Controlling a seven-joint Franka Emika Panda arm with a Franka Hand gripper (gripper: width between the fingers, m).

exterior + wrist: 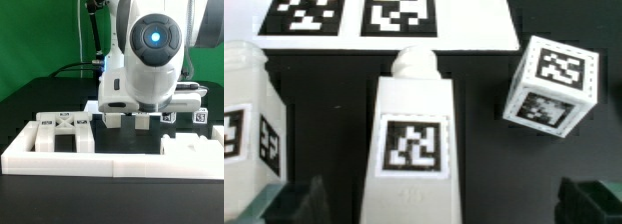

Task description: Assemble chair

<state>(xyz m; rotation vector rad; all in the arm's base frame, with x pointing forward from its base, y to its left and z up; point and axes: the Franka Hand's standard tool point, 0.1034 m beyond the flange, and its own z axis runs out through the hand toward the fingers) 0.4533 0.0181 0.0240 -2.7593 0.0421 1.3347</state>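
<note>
Several matte-white pieces of the chair [45, 135] are spread over the black counter [30, 100]. At the exterior view's left, a ladder-like frame [70, 130] is laid flat, its bars squared off and small black-and-white square tags borne along its far edge. Just near of it, a long, low, smooth white border rail [100, 160] is run across the near side of the counter, with a raised blocky step at the exterior view's right. In the middle, the glossy white arm [150, 60] is lowered over the counter, with the pincer [127, 120] held close to the surface. Further toward the exterior view's right, small tagged blocks [185, 117] are seen, too small for their shapes to be told.

In the wrist view, the pincer [438, 205] is spread wide. Its dark fingers [295, 200] are set apart on either side of a long squared leg [416, 130]. A square tag is carried on the leg's upper face, and its far end is narrowed to a rounded peg. A cube-shaped block [550, 85] lies tilted beside the leg and apart from it, tagged on both visible faces. Beyond the peg lies a flat white panel [384, 22] bearing two tags. It cannot be told which part this is.
</note>
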